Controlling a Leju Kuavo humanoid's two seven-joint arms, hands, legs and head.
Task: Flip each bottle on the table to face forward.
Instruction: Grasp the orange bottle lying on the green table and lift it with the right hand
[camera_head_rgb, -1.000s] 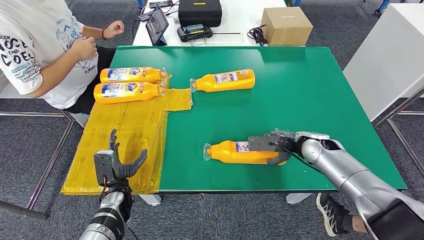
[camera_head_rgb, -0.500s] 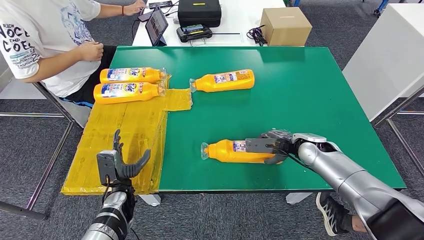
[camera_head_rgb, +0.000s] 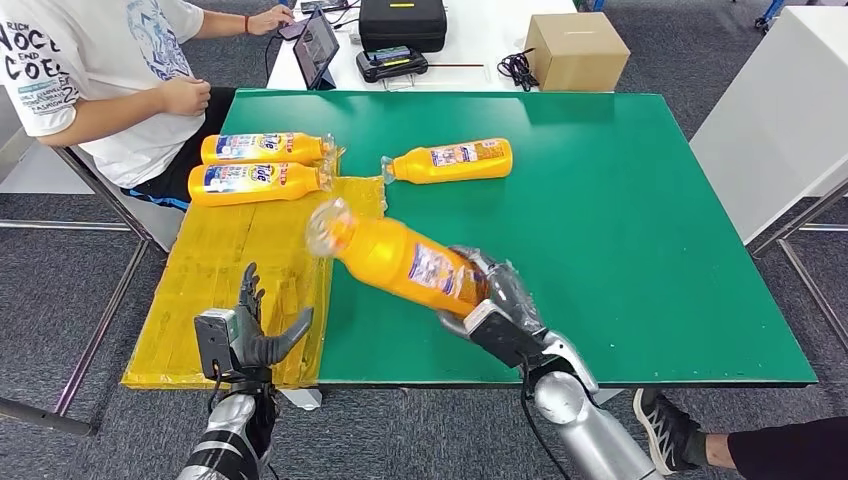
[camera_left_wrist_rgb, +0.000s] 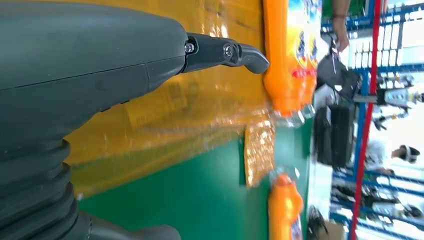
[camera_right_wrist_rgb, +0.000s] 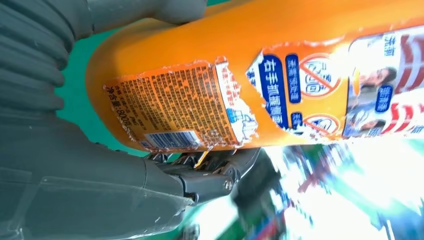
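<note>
I see my right hand (camera_head_rgb: 490, 305) wrapped around the base end of an orange plastic bottle with a printed label (camera_head_rgb: 400, 258), holding it lifted clear above the green table top (camera_head_rgb: 620, 220). The held bottle tilts, its clear cap end raised towards the yellow taped sheet (camera_head_rgb: 250, 260) covering the table's left side. In the right wrist view the back label with small print and a barcode shows on the bottle (camera_right_wrist_rgb: 260, 75), with the fingers (camera_right_wrist_rgb: 210, 172) clamped under it.

My left hand (camera_head_rgb: 245, 335) points level by the near edge of the yellow sheet, fingers spread, holding nothing.

Three more orange bottles lie on their sides: two side by side (camera_head_rgb: 262, 149) (camera_head_rgb: 260, 182) on the far part of the yellow sheet, and one (camera_head_rgb: 450, 160) on the green surface just beside them. A person in a white shirt (camera_head_rgb: 70, 70) sits at the far left corner.

I cannot tell how full the bottles are.
</note>
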